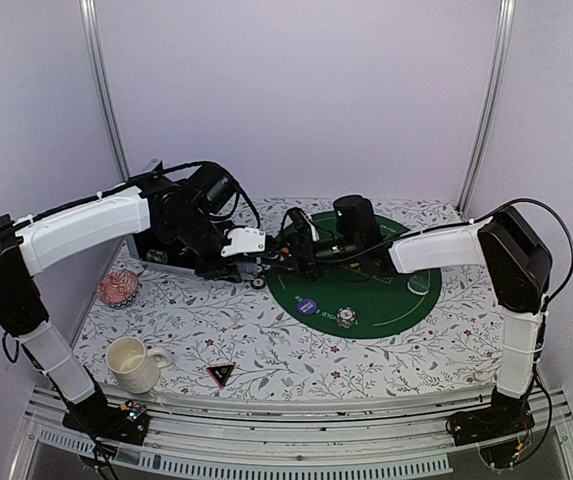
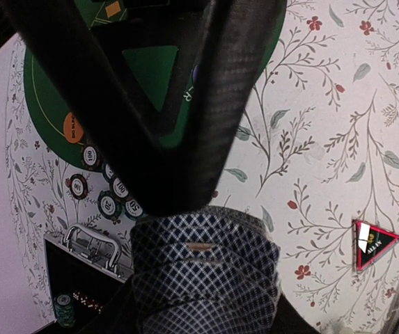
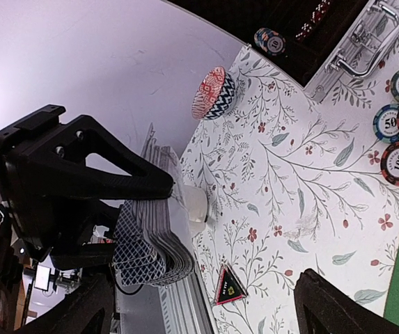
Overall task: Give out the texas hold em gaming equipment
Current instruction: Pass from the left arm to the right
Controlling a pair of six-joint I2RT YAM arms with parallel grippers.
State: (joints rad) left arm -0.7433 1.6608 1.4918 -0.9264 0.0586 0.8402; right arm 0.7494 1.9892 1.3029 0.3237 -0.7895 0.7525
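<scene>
My left gripper [image 2: 199,309] [image 1: 254,264] is shut on a fanned deck of blue-checked playing cards [image 2: 202,268] [image 3: 140,243], held above the table's middle. My right gripper [image 3: 206,289] [image 1: 294,254] stands wide open facing it, and one of its black fingers [image 2: 157,104] reaches down to the deck's top edge. Several poker chips [image 2: 108,195] [image 3: 397,125] lie at the edge of the green mat [image 1: 386,300]. An orange button [image 2: 72,127] and a blue button [image 1: 308,306] rest on the mat. The black triangular marker [image 1: 220,374] [image 2: 372,243] lies near the front edge.
An open black case [image 2: 81,278] [image 3: 310,28] with a chip stack [image 3: 269,42] inside stands at the back left. A pink patterned dish [image 1: 118,290] sits at the left and a cream mug [image 1: 131,362] at the front left. More chips [image 1: 346,318] lie on the mat.
</scene>
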